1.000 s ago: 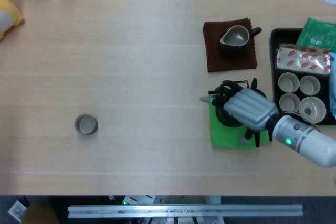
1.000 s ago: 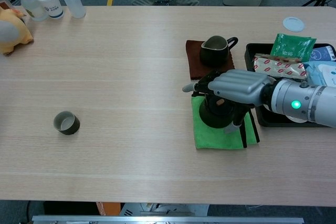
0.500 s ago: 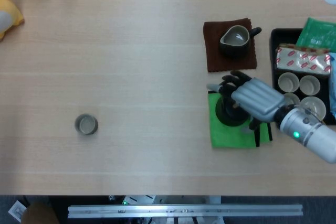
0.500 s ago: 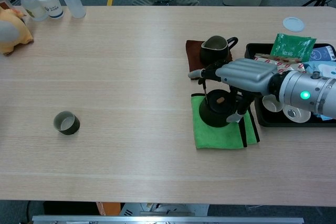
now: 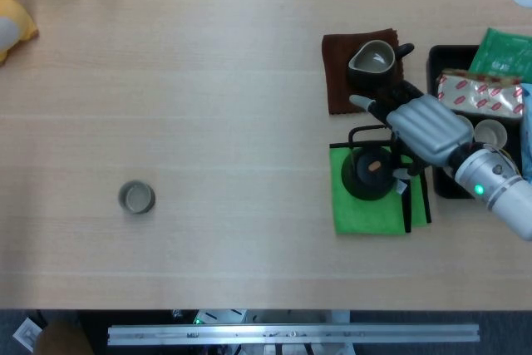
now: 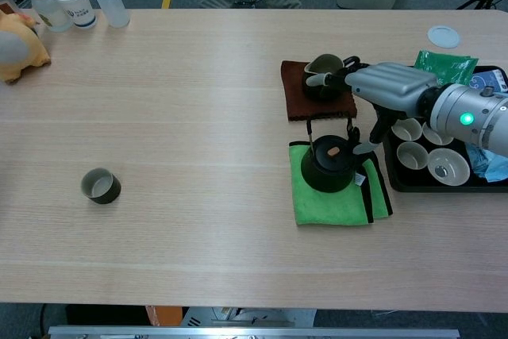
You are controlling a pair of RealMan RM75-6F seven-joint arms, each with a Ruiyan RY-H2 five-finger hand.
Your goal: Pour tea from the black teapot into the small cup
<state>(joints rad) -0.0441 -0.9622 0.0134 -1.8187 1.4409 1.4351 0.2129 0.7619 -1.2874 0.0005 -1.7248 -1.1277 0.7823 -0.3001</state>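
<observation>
The black teapot (image 6: 329, 166) sits on a green cloth (image 6: 333, 196) right of the table's centre, its handle upright. The right hand (image 6: 389, 85) hovers above and just behind it, fingers spread, grasping nothing. Just beyond, a dark pitcher (image 6: 324, 75) rests on a brown cloth (image 6: 298, 97). The small cup (image 6: 101, 186) stands well apart at the near left. A black tray (image 6: 432, 184) of white cups lies to the right.

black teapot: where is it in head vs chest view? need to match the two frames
Head view: black teapot right of centre, on the green cloth, just left of the right hand.
Chest view: black teapot right of centre, on the green cloth.
Shared landmark: brown cloth directly behind it.
</observation>
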